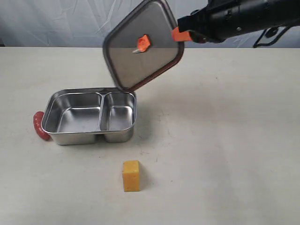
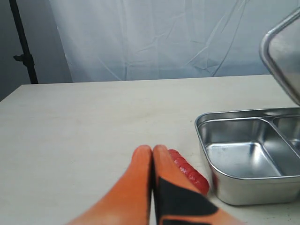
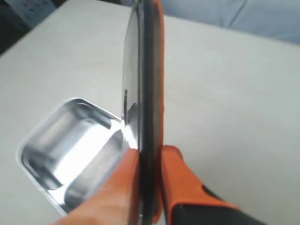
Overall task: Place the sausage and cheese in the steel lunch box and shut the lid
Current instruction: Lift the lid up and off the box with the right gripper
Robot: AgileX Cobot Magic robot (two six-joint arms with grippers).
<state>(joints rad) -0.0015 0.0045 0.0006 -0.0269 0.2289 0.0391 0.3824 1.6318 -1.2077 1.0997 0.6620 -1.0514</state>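
Observation:
The steel lunch box (image 1: 89, 136) sits open on the table, both compartments empty; it also shows in the left wrist view (image 2: 248, 187) and the right wrist view (image 3: 33, 154). The red sausage (image 1: 40, 126) lies against the box's left end, seen up close (image 2: 192, 176). The yellow cheese (image 1: 131, 176) stands in front of the box. My right gripper (image 1: 178, 35) is shut on the edge of the lid (image 1: 140, 44), holding it tilted in the air above the box; the lid appears edge-on (image 3: 147, 93) between the fingers (image 3: 176, 178). My left gripper (image 2: 152, 152) is shut and empty, held well above the table.
The pale table (image 1: 225, 140) spreads around the box. A white cloth backdrop (image 2: 164, 37) hangs behind it, with a dark stand (image 2: 23, 47) at one side.

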